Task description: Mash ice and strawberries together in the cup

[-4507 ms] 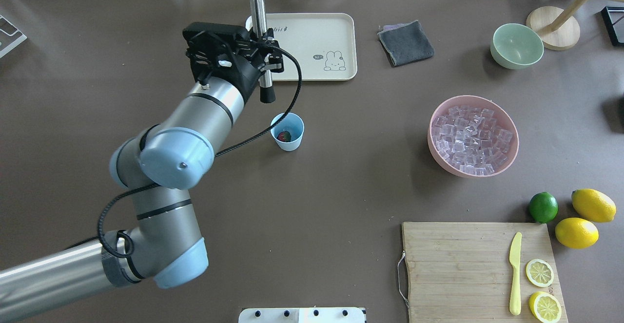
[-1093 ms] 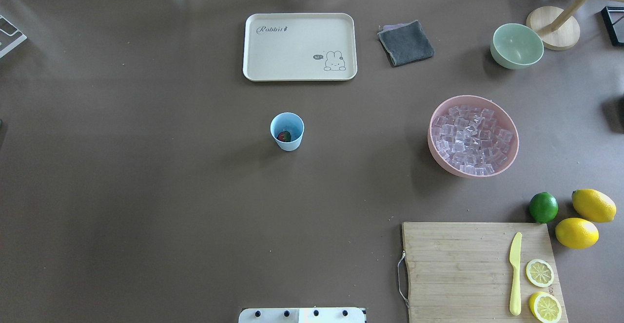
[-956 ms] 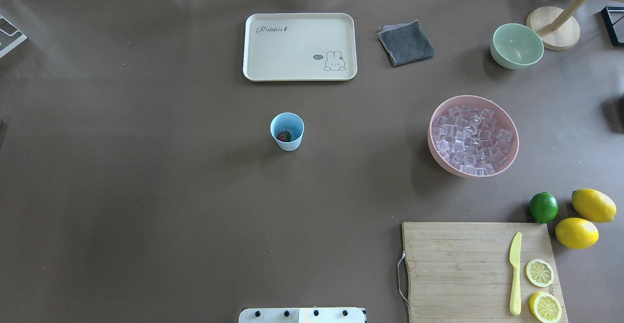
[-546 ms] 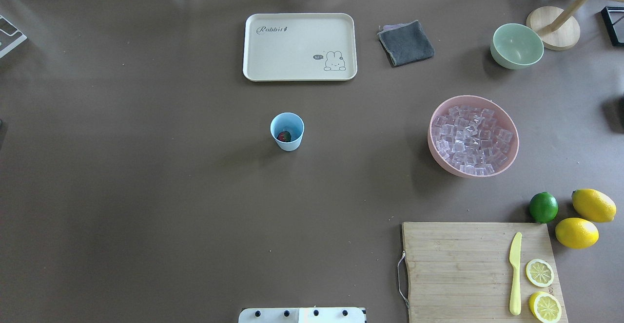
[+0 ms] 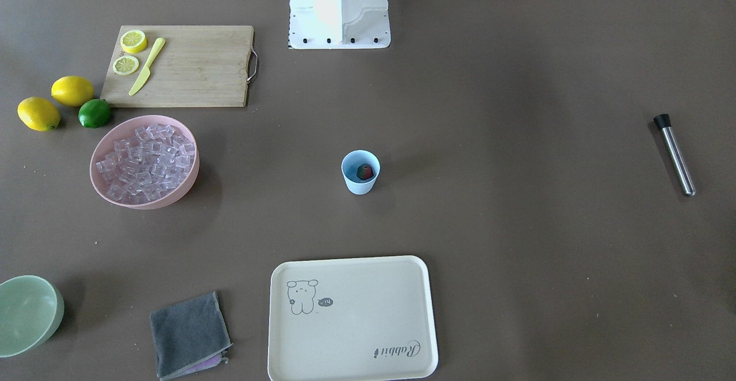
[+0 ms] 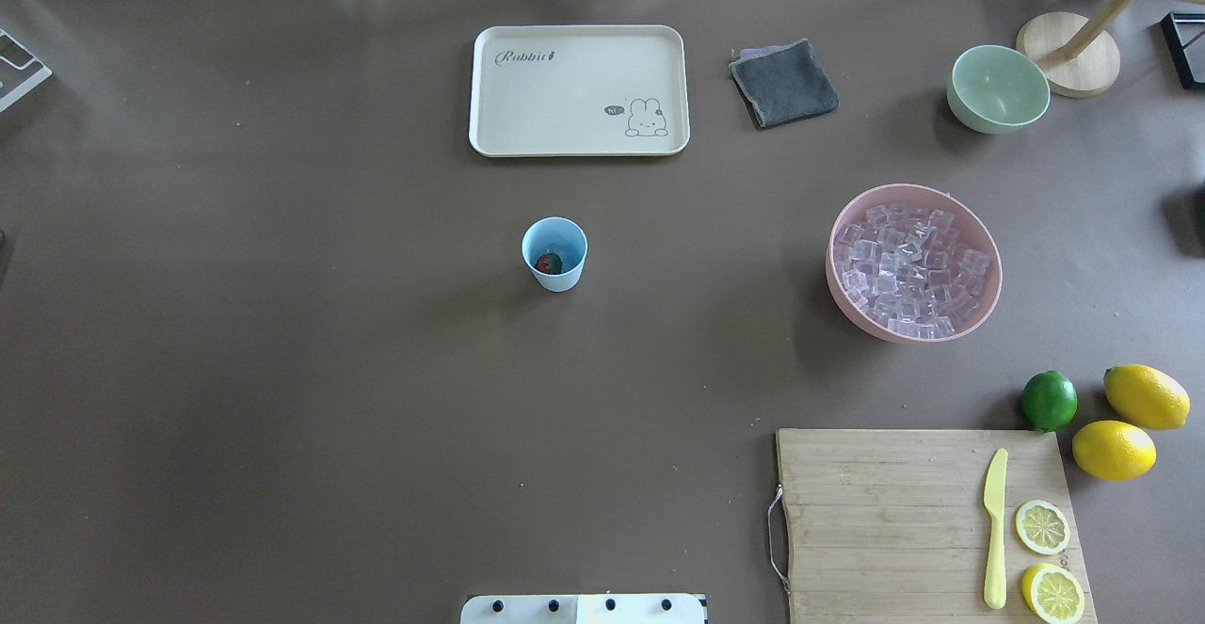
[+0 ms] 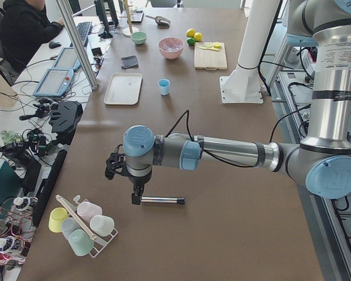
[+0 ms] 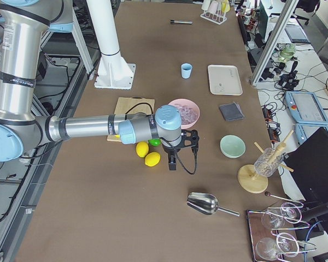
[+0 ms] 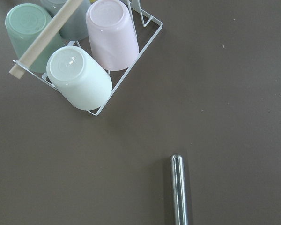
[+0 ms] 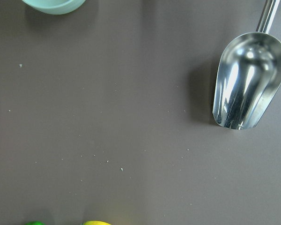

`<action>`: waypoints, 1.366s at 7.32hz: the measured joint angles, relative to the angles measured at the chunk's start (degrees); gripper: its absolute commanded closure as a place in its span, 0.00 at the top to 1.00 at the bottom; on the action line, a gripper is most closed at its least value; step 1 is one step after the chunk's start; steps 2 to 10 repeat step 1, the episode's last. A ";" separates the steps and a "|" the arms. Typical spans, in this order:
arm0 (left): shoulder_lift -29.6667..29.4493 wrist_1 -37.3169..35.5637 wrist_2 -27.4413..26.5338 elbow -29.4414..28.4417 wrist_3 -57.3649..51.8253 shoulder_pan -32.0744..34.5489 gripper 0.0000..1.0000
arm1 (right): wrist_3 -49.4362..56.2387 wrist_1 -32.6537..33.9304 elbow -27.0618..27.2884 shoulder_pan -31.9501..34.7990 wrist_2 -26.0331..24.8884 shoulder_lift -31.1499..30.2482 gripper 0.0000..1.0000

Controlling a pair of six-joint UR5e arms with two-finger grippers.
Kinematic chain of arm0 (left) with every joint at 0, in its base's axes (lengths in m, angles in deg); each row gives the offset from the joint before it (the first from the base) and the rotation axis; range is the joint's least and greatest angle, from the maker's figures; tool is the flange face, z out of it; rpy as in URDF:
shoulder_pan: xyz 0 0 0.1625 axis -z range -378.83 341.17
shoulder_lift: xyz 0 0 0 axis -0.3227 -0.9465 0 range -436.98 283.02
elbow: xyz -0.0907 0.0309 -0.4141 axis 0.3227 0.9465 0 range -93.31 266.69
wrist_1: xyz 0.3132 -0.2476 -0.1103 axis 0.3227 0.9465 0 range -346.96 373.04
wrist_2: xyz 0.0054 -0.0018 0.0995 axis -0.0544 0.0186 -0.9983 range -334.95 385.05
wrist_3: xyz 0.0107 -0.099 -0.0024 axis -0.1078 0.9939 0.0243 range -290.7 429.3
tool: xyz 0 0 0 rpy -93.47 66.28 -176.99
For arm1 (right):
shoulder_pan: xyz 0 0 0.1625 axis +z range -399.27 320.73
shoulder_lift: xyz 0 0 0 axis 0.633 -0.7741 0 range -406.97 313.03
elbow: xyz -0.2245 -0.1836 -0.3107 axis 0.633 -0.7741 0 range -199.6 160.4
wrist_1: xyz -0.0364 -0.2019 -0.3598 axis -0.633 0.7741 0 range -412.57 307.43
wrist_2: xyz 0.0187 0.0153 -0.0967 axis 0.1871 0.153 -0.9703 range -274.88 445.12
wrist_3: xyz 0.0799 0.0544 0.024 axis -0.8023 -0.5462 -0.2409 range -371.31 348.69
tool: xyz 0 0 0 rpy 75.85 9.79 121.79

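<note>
The small light-blue plastic tumbler [image 6: 568,272] stands upright, mouth up, near the middle of the brown tabletop [image 6: 282,370], with one tiny red strawberry [image 6: 549,264] lying at its bottom; no ice can be made out inside it. The clear ice cubes [image 6: 911,271] are heaped in the wide pink bowl [image 6: 908,335], well apart from the tumbler on the robot's right side. Neither arm is near the tumbler. The right gripper [image 8: 172,162] hangs beside the whole yellow lemons [image 8: 152,159], so the pink bowl lies between it and the tumbler, and the shiny steel scoop [image 10: 246,86] lies farther out toward that end of the tabletop, its handle pointing away from the robot. The left gripper [image 7: 136,196] hangs at the opposite end, high above the bare tip of a slim steel rod with a black cap [image 5: 674,154], whose long axis runs toward the robot, cap nearest it. Whether either pair of jaws is spread or pressed together cannot be told (each shows only in a side view). Getting ice into the tumbler looks like the step outstanding, and the right arm is the nearer one to it.
</note>
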 measured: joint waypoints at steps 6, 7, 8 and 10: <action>0.04 -3.84 0.02 1.49 -2.61 0.16 0.99 | -0.10 0.01 -0.03 0.00 0.03 0.05 1.00; 0.04 -3.84 0.02 1.49 -2.61 0.16 0.99 | -0.10 0.01 -0.03 0.00 0.03 0.05 1.00; 0.04 -3.84 0.02 1.49 -2.61 0.16 0.99 | -0.10 0.01 -0.03 0.00 0.03 0.05 1.00; 0.04 -3.84 0.02 1.49 -2.61 0.16 0.99 | -0.10 0.01 -0.03 0.00 0.03 0.05 1.00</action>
